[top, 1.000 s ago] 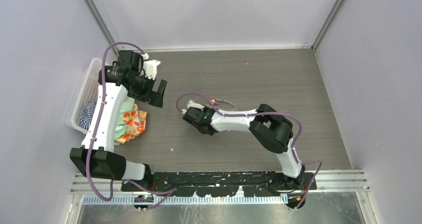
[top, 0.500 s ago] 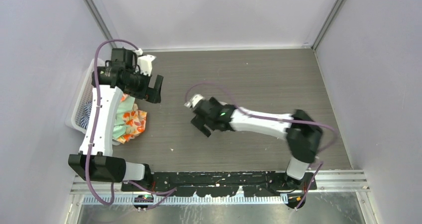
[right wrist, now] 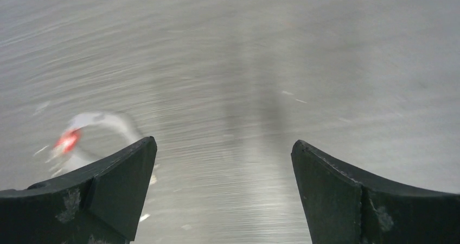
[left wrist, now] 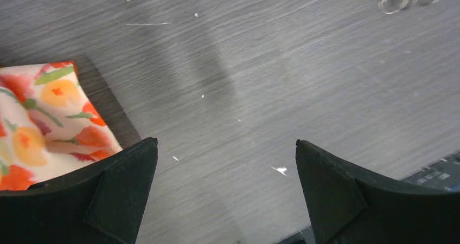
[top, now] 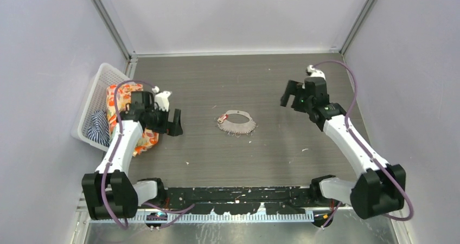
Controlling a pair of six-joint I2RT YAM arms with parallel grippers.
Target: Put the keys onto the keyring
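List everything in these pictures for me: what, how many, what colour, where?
table: one, dark grey wood-grain, under everything
keyring: one, flat light-grey loop fringed with small wire rings, mid-table
red-headed key: one, red, at the keyring's left end; whether threaded, cannot tell
basket: one, white, table's left edge
floral cloth: one or more, orange-patterned, spilling from the basket onto the table
striped cloth: one, blue and white, in the basket
left arm and right arm: two, white with purple cables, near edge
left gripper: one, black, open, beside the floral cloth
right gripper: one, black, open, right of the keyring, apart from it
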